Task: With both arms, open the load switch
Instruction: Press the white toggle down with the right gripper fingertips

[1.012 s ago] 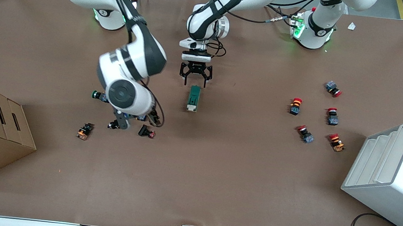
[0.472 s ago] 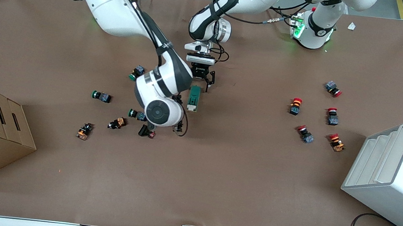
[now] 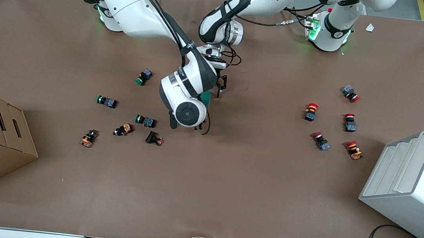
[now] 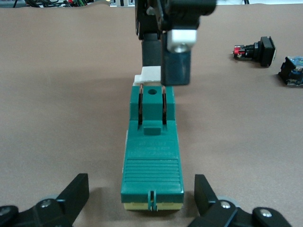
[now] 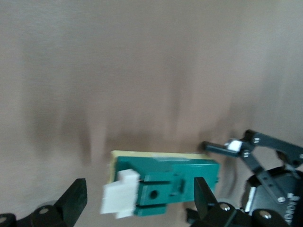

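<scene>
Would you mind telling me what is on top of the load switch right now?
Nothing rests on the load switch. The right gripper hangs open over it, above its white end. The left gripper straddles the other end, open. The front view hides most of it under the right arm.

We look down from high across the table at both bases along the top edge, our left wrist view sits low and close at the load switch (image 4: 151, 156), our right wrist view looks down on it (image 5: 165, 184), all three sharing it.

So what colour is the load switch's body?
Dark green, load switch, clearest in the left wrist view.
</scene>
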{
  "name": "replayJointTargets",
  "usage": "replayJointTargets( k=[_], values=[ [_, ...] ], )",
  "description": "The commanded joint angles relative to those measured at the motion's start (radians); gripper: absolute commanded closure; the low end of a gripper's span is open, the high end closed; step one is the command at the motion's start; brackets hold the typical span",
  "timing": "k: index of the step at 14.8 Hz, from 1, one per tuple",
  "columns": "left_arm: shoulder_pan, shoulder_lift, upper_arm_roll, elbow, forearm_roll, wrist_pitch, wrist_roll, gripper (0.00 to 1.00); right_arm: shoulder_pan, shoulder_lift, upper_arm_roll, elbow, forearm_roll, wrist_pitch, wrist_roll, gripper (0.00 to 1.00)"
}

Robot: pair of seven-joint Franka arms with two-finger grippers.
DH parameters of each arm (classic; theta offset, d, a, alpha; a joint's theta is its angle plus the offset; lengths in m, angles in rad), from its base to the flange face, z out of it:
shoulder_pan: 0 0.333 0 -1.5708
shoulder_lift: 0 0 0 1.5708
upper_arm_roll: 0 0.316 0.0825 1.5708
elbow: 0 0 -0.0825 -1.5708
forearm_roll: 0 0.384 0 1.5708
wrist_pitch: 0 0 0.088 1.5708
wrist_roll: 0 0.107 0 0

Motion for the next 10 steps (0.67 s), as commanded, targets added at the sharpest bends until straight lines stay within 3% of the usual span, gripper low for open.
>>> replayJointTargets(
  k=[1,10],
  values=[
    [-0.001,0.005,0.000,0.005,0.024,-0.014,-0.015,0.02,0.009,0.002,-0.002,0.017,0.018,-0.080,0.009,0.00],
    [-0.001,0.007,0.000,0.005,0.024,-0.014,-0.015,0.02,-0.006,-0.017,0.033,0.055,0.022,-0.192,0.009,0.00]
  ],
)
